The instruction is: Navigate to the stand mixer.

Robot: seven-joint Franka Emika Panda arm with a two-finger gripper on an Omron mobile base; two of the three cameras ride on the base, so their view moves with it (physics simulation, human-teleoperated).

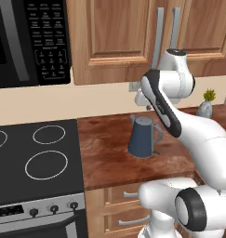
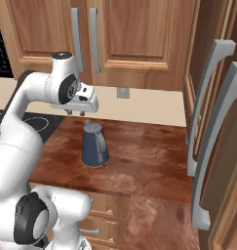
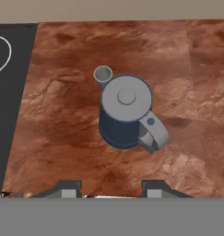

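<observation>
The gripper (image 2: 77, 113) hangs above a dark blue kettle (image 2: 94, 145) standing mid-worktop (image 2: 149, 161), nearer the black hob (image 1: 35, 158) edge. Its jaws look parted and hold nothing, though they're half hidden. A small potted plant (image 1: 206, 103) sits at the back edge.

The arm hides part of the small plant (image 1: 208, 101), and the frame edges crop the microwave (image 1: 30, 42) and stove (image 1: 35, 162).
</observation>
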